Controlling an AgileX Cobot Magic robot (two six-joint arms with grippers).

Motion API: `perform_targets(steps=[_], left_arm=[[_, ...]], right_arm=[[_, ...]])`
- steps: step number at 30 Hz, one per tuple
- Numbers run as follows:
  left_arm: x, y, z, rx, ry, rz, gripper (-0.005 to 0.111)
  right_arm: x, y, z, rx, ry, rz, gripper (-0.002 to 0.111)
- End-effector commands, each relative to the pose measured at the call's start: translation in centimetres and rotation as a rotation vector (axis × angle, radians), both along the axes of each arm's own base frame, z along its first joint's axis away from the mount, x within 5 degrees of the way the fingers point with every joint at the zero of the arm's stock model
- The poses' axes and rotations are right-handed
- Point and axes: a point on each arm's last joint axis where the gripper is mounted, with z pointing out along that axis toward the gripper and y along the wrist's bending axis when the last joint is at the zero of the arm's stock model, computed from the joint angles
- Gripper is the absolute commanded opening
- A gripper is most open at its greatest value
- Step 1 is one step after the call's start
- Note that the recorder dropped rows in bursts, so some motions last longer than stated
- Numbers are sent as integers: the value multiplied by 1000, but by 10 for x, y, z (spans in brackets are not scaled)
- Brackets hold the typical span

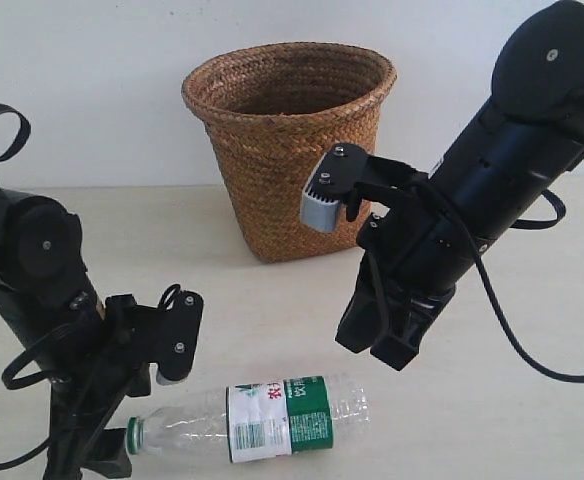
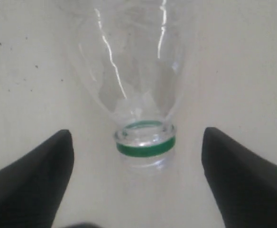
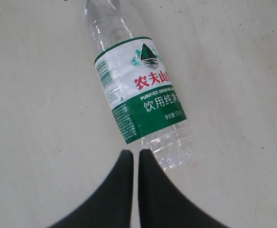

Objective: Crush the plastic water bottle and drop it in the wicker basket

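The plastic water bottle (image 1: 272, 418) lies on its side on the table, near the front, neck pointing left. It is clear and ribbed, with a green-and-white label (image 3: 139, 90) and a green ring on its open neck (image 2: 145, 147). My left gripper (image 2: 137, 142) is open, one black finger (image 2: 39, 175) on each side of the neck and not touching it. My right gripper (image 3: 134, 153) is shut and empty, hanging just above and behind the bottle's base end (image 1: 387, 345). The wicker basket (image 1: 287, 150) stands upright at the back, behind both arms.
The pale tabletop (image 1: 532, 430) stretches around the bottle, with a white wall behind the basket. The right arm's grey camera block (image 1: 324, 200) sits close in front of the basket's wall. Black cables loop beside both arms.
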Motion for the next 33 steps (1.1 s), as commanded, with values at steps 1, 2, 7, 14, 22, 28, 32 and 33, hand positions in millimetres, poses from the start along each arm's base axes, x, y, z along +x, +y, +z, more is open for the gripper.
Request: perform_targets(steps=[1,2,7,14,22,28,32,33], left_arm=[[3,-6,-9,-21,-6,10,70],[4,-7,-10,-27,-7,17,70],[5,-9,-15,-43,-8,36,67],[6,-9,-26,-27,17,38,26],[6,-9,-29,-26,29,67,4],[6,-9,-29,-27,32,86,4],[6,-9,-29,-27,29,85,4],[6,-9,-29,-27,29,85,4]], right_arm=[[1,1,2,6,-5,0,0],[1,1,2,6,-5,0,0],[1,1,2,6,-4,-2,0],[0,2,3,16,6,-14,0],[4,15,-18,111,175,-153,0],[14,27,-54,111,319,-246,0],[16,39,-65,87,366,-244,0],[16,43,-66,85,370,-240,0]])
